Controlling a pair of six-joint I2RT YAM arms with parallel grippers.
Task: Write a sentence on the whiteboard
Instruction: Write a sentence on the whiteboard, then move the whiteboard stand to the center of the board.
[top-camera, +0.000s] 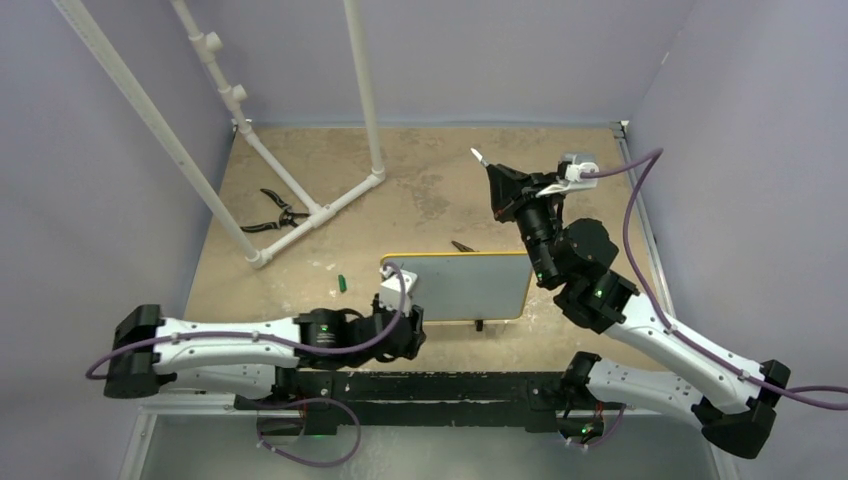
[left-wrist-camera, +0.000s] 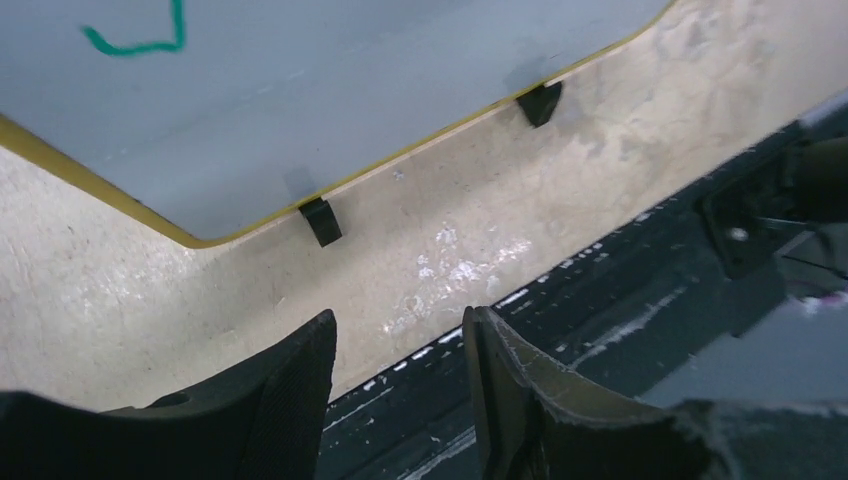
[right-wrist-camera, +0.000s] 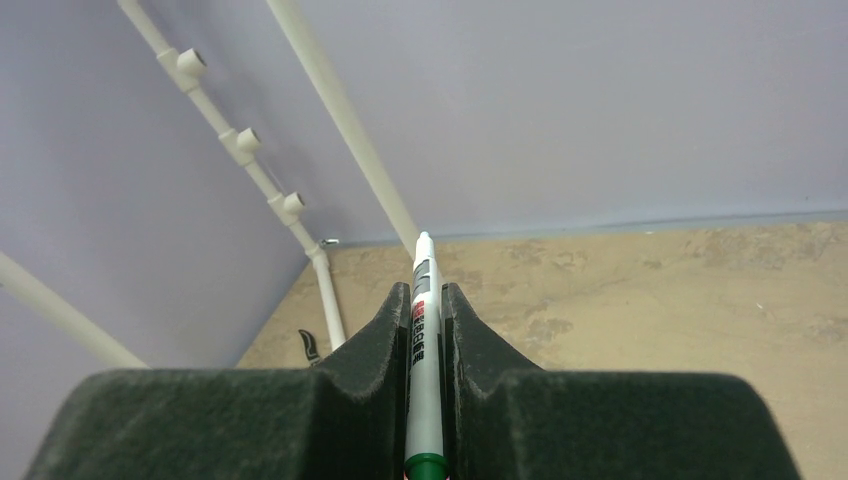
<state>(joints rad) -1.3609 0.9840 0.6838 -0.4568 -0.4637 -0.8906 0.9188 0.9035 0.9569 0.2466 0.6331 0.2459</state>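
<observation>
The whiteboard (top-camera: 470, 285) with its yellow frame lies mid-table on two black feet. In the left wrist view the whiteboard (left-wrist-camera: 350, 90) fills the top, with one green stroke of the sentence (left-wrist-camera: 135, 40) at the upper left; the rest of the writing is out of view. My left gripper (top-camera: 412, 322) sits at the board's near left corner; in its wrist view the left gripper (left-wrist-camera: 400, 345) is open and empty. My right gripper (top-camera: 500, 185) is raised behind the board, shut on a white marker (right-wrist-camera: 424, 330) with a green end, whose other end (top-camera: 477, 155) points up and away.
Black pliers (top-camera: 275, 212) lie by a white pipe frame (top-camera: 300, 215) at the back left. A small green cap (top-camera: 341, 283) lies left of the board. A black rail (top-camera: 430, 385) runs along the near table edge and also shows in the left wrist view (left-wrist-camera: 620, 300).
</observation>
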